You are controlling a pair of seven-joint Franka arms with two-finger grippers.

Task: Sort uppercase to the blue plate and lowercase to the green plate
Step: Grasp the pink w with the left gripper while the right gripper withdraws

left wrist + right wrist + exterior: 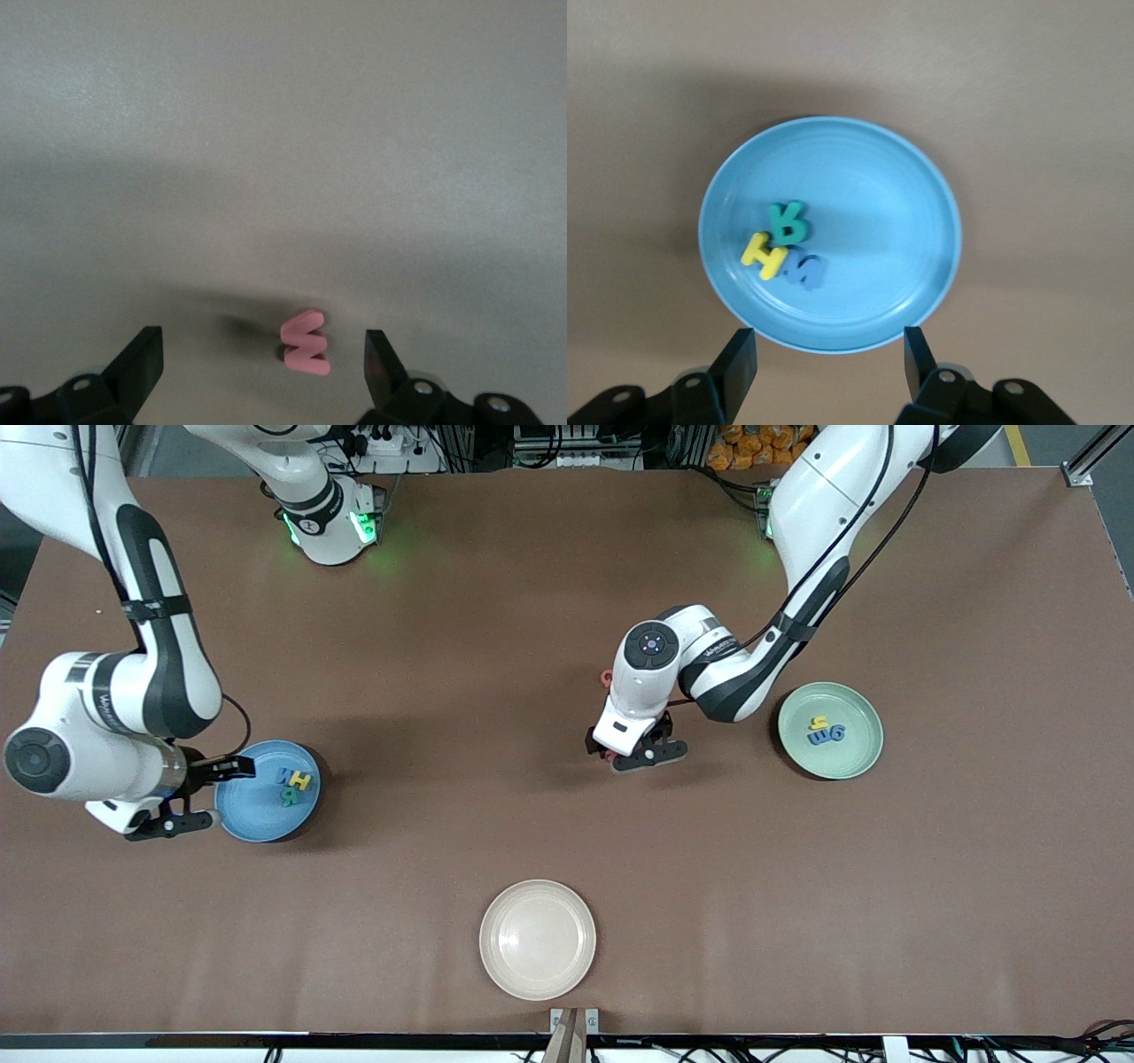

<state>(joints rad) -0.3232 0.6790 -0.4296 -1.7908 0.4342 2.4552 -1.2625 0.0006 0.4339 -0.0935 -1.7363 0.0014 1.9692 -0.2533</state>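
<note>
The blue plate (248, 808) (877, 221) holds three uppercase letters: blue W (804, 270), yellow H (764, 254) and teal R (787, 221). My right gripper (211, 794) (829, 345) hangs open and empty over the plate's rim at the right arm's end of the table. My left gripper (631, 751) (261, 345) is low over mid-table, open, with a red zigzag lowercase letter (306, 341) lying between its fingers, untouched. The green plate (846, 763) holds a yellow h (819, 723) and two blue lowercase letters (829, 734). A small red ring-shaped letter (606, 677) peeks out beside the left arm's wrist.
A cream plate (538, 939) sits empty near the front edge, nearer the front camera than both coloured plates. The left arm's forearm (744, 677) stretches low between the green plate and mid-table.
</note>
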